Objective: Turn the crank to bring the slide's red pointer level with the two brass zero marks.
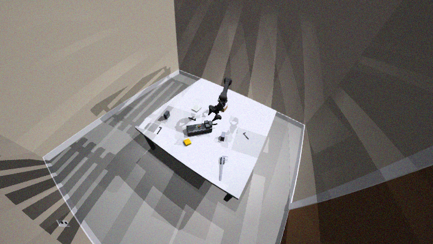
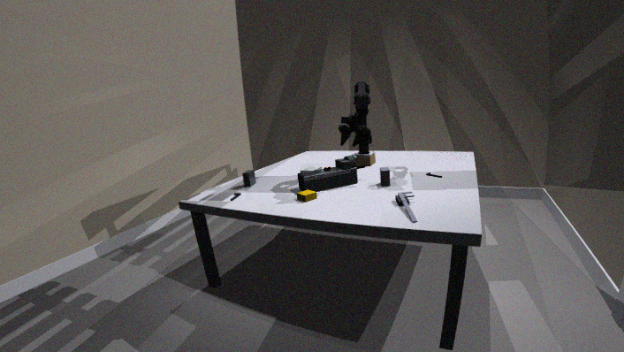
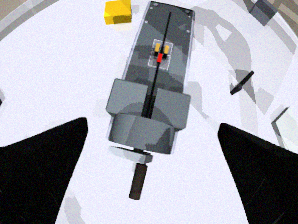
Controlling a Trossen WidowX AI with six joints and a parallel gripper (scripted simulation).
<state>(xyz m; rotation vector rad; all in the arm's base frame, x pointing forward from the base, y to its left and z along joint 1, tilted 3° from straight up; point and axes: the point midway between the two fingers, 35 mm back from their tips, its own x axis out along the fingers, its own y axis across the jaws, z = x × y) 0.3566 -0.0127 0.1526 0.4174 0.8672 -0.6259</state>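
Observation:
The dark grey machine [image 1: 199, 130] [image 2: 329, 179] [image 3: 177, 37] stands on the table. In the wrist view its red pointer [image 3: 160, 58] sits in the slot, slightly on the crank side of the two brass marks [image 3: 157, 47] [image 3: 166, 49], not level with them. The crank's dark handle [image 3: 138, 181] sticks out from the machine's near end. My gripper [image 1: 212, 117] [image 2: 349, 144] [image 3: 154, 127] is open and empty above the crank end. In the wrist view the handle appears between the widely spread fingers, lower than their tips in the picture, and neither finger touches it.
A yellow block [image 1: 187, 142] [image 2: 307, 195] [image 3: 117, 12] lies beside the machine. Dark blocks [image 1: 166, 114] [image 1: 222, 137] stand on either side. A caliper [image 1: 221, 168] [image 2: 407, 208] and small black tools [image 1: 159, 130] [image 1: 246, 135] [image 3: 242, 83] lie around.

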